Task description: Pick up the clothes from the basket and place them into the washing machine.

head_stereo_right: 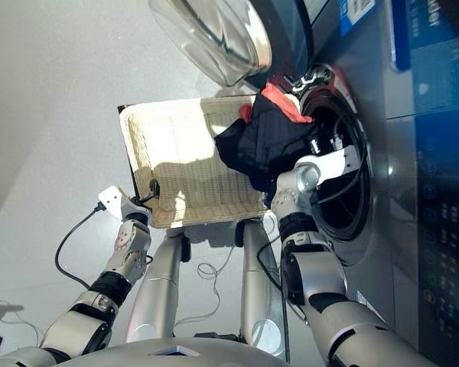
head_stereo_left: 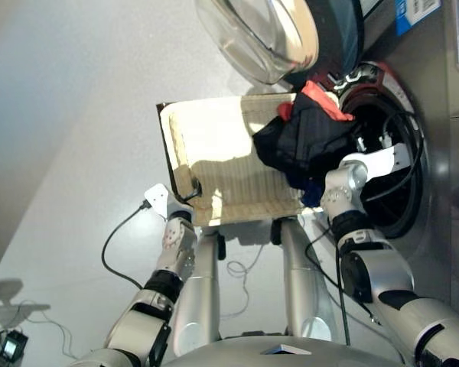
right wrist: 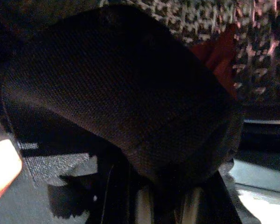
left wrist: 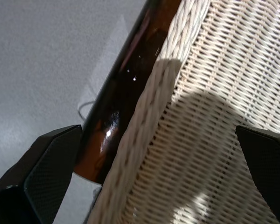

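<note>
Hanging bunched over the basket's (head_stereo_left: pixel 214 153) right edge, the clothes (head_stereo_left: pixel 306 138) are spilling toward the washing machine's (head_stereo_right: pixel 344 183) open porthole. Left tool (left wrist: pixel 149 186) is straddling the basket's left rim, fingers spread. Right tool is sitting under dark cloth; cannot tell its state.

No wording but the brand name Haier could be read anywhere. The washing machine (head_stereo_right: pixel 413 176) carried a blue label (head_stereo_right: pixel 359 11) and a column of small white panel markings (head_stereo_right: pixel 449 252) (both far too small to make out).
</note>
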Controlling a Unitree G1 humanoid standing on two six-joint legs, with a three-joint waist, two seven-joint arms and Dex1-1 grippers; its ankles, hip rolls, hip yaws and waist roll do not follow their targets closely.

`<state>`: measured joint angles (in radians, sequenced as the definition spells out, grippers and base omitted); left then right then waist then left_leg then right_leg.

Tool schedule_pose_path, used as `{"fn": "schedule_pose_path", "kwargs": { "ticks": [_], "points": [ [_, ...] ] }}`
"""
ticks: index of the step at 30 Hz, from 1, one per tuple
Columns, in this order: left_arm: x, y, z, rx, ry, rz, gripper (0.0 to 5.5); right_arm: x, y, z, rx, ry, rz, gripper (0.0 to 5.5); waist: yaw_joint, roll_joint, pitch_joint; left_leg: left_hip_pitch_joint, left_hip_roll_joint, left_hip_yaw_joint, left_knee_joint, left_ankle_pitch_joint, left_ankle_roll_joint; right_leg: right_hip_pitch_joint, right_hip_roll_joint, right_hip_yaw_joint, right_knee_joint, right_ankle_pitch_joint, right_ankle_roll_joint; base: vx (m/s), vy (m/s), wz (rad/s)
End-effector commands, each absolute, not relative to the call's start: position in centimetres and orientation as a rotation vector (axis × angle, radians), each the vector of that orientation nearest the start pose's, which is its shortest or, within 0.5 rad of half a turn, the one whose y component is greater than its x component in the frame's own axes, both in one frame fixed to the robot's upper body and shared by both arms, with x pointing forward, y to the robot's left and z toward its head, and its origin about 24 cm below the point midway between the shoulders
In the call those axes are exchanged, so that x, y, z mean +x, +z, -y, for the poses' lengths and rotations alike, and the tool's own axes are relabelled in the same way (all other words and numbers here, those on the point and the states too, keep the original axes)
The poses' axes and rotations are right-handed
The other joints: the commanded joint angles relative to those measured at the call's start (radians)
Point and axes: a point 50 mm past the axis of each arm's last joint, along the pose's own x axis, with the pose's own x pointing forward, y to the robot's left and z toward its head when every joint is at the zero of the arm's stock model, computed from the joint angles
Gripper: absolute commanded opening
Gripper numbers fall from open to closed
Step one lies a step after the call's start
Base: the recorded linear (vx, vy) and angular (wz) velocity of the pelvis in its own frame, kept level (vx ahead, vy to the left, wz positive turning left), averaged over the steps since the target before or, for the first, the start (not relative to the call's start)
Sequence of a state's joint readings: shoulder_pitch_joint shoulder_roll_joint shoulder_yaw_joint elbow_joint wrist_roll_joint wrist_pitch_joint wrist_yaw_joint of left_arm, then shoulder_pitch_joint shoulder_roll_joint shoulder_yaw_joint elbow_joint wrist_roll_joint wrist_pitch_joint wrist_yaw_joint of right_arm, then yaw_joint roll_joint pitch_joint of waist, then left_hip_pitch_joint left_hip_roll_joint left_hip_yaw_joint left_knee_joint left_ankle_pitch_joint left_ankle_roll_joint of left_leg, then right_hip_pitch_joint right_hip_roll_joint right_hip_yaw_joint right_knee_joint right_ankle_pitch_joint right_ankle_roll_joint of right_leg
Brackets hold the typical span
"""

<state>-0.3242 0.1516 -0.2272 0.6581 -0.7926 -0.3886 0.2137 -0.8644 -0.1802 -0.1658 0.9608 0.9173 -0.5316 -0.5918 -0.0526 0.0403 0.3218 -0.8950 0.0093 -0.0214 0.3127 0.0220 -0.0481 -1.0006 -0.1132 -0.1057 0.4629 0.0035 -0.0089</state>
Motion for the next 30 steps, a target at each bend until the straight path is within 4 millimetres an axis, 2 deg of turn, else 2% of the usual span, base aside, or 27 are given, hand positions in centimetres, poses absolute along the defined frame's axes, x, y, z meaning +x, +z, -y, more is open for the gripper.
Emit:
{"fn": "schedule_pose_path", "kwargs": {
  "ticks": [1,4,5,7,8,9,10,11,12,14,15,18,19,20,22,23,24,25,26,27,28,30],
  "points": [
    [30.0,1.5,-18.1,-0.484,0.283,0.009,5.50,36.9,15.3,27.0,0.964,-0.966,0.378,0.00,-0.004,0.037,-0.032,-0.050,-0.025,0.022,0.189,-0.214,0.057,-0.026,0.006,0.047,0.045,-0.089,0.104,0.000,0.000,0.000],
    [30.0,1.4,-18.0,-0.487,0.273,0.006,5.50,36.9,17.2,28.4,0.934,-0.980,0.433,0.00,0.000,0.041,-0.028,-0.079,-0.020,0.029,0.208,-0.219,0.060,-0.056,0.009,0.054,0.059,-0.088,0.102,0.000,0.000,0.000],
    [29.9,1.4,-17.9,-0.472,0.256,0.005,5.50,36.6,18.8,30.1,0.875,-0.988,0.478,0.00,-0.001,0.042,-0.029,-0.089,-0.020,0.026,0.218,-0.223,0.061,-0.073,0.015,0.064,0.069,-0.090,0.102,0.000,0.000,0.000],
    [29.9,1.5,-17.8,-0.467,0.243,0.011,5.50,35.8,21.0,31.7,0.817,-1.011,0.568,0.00,-0.001,0.049,-0.033,-0.100,-0.018,0.033,0.225,-0.231,0.062,-0.091,0.016,0.073,0.080,-0.097,0.102,0.000,0.000,0.000],
    [29.9,1.5,-17.7,-0.469,0.240,0.011,5.50,35.8,21.1,31.7,0.812,-1.015,0.570,0.00,0.002,0.050,-0.035,-0.103,-0.018,0.034,0.226,-0.232,0.062,-0.095,0.016,0.074,0.083,-0.098,0.102,0.000,0.000,0.000],
    [29.8,1.3,-17.8,-0.457,0.237,0.006,5.50,34.3,22.5,33.8,0.751,-1.085,0.657,0.00,-0.002,0.054,-0.038,-0.112,-0.017,0.038,0.236,-0.236,0.063,-0.104,0.020,0.076,0.091,-0.102,0.101,0.000,0.000,0.000],
    [29.8,1.3,-17.7,-0.459,0.232,0.005,5.50,34.3,22.6,33.9,0.745,-1.094,0.660,0.00,0.004,0.056,-0.040,-0.116,-0.016,0.039,0.239,-0.238,0.063,-0.108,0.021,0.077,0.093,-0.102,0.101,0.000,0.000,0.000],
    [29.6,0.9,-18.0,-0.431,0.235,-0.006,5.50,32.5,24.2,36.3,0.676,-1.189,0.736,0.00,0.002,0.055,-0.047,-0.119,-0.014,0.037,0.247,-0.242,0.064,-0.111,0.024,0.076,0.101,-0.110,0.099,0.000,0.000,0.000],
    [29.6,0.9,-18.1,-0.424,0.234,-0.004,5.50,31.6,25.4,37.3,0.632,-1.227,0.784,0.00,0.003,0.053,-0.051,-0.123,-0.013,0.036,0.252,-0.243,0.063,-0.116,0.025,0.078,0.107,-0.110,0.100,0.000,0.000,0.000],
    [29.8,1.1,-18.2,-0.426,0.243,0.004,5.50,30.3,26.7,38.9,0.516,-1.302,0.797,0.00,0.003,0.051,-0.058,-0.128,-0.011,0.034,0.254,-0.241,0.059,-0.123,0.025,0.079,0.113,-0.109,0.102,0.000,0.000,0.000],
    [29.9,1.2,-18.0,-0.430,0.239,0.008,5.50,29.7,27.1,39.5,0.458,-1.343,0.796,0.00,0.002,0.050,-0.063,-0.128,-0.011,0.032,0.252,-0.240,0.057,-0.124,0.023,0.080,0.113,-0.109,0.102,0.000,0.000,0.000],
    [30.0,1.4,-17.8,-0.431,0.237,0.013,5.50,29.7,27.2,39.7,0.390,-1.361,0.770,0.00,0.001,0.049,-0.070,-0.121,-0.014,0.031,0.240,-0.237,0.052,-0.119,0.022,0.078,0.106,-0.107,0.102,0.000,0.000,0.000],
    [30.1,1.5,-17.8,-0.431,0.234,0.019,5.50,29.9,26.3,40.0,0.309,-1.363,0.702,0.00,0.000,0.044,-0.074,-0.120,-0.015,0.028,0.234,-0.234,0.049,-0.115,0.022,0.076,0.100,-0.106,0.101,0.000,0.000,0.000],
    [30.1,1.5,-17.5,-0.434,0.228,0.017,5.50,30.0,26.2,39.8,0.303,-1.368,0.701,0.00,-0.002,0.044,-0.075,-0.119,-0.014,0.028,0.230,-0.232,0.047,-0.113,0.021,0.073,0.097,-0.101,0.101,0.000,0.000,0.000],
    [30.3,1.7,-17.3,-0.438,0.227,0.023,5.50,30.8,24.8,39.4,0.246,-1.346,0.620,0.00,-0.004,0.042,-0.078,-0.117,-0.015,0.026,0.223,-0.229,0.045,-0.107,0.021,0.069,0.085,-0.097,0.101,0.000,0.000,0.000],
    [30.4,1.8,-17.2,-0.446,0.224,0.027,5.50,31.1,24.6,39.1,0.210,-1.329,0.608,0.28,-0.002,0.043,-0.078,-0.118,-0.014,0.026,0.221,-0.225,0.044,-0.106,0.020,0.067,0.085,-0.095,0.102,0.000,0.000,0.000],
    [30.4,1.7,-17.2,-0.447,0.226,0.027,5.50,31.2,24.6,39.0,0.207,-1.329,0.608,1.79,-0.004,0.044,-0.079,-0.119,-0.015,0.025,0.221,-0.225,0.044,-0.106,0.020,0.067,0.084,-0.095,0.102,0.000,0.000,0.000],
    [30.4,1.8,-17.0,-0.441,0.215,0.028,5.50,31.9,22.7,38.6,0.136,-1.276,0.517,4.77,-0.001,0.045,-0.082,-0.115,-0.017,0.019,0.212,-0.220,0.041,-0.101,0.017,0.065,0.082,-0.094,0.101,0.000,0.000,0.000],
    [30.4,1.7,-17.0,-0.440,0.215,0.028,5.50,31.8,22.7,38.6,0.138,-1.274,0.516,5.50,-0.001,0.045,-0.082,-0.114,-0.018,0.018,0.210,-0.219,0.041,-0.100,0.017,0.064,0.082,-0.094,0.101,0.000,0.000,0.000],
    [30.4,1.7,-17.1,-0.442,0.202,0.026,5.50,32.9,20.9,38.0,0.139,-1.116,0.434,5.50,0.003,0.040,-0.084,-0.109,-0.017,0.016,0.201,-0.213,0.037,-0.091,0.014,0.061,0.075,-0.088,0.101,0.000,0.000,0.000],
    [30.4,1.6,-17.2,-0.444,0.203,0.026,5.50,32.9,20.9,38.1,0.144,-1.109,0.432,5.50,0.002,0.040,-0.083,-0.107,-0.017,0.016,0.198,-0.212,0.037,-0.089,0.013,0.061,0.073,-0.088,0.101,0.000,0.000,0.000],
    [30.3,1.0,-17.2,-0.455,0.203,-0.001,5.50,34.2,18.7,36.3,0.166,-0.965,0.365,5.50,0.002,0.032,-0.077,-0.087,-0.015,0.017,0.180,-0.202,0.032,-0.063,0.011,0.057,0.050,-0.076,0.102,0.000,0.000,0.000]
  ]
}}
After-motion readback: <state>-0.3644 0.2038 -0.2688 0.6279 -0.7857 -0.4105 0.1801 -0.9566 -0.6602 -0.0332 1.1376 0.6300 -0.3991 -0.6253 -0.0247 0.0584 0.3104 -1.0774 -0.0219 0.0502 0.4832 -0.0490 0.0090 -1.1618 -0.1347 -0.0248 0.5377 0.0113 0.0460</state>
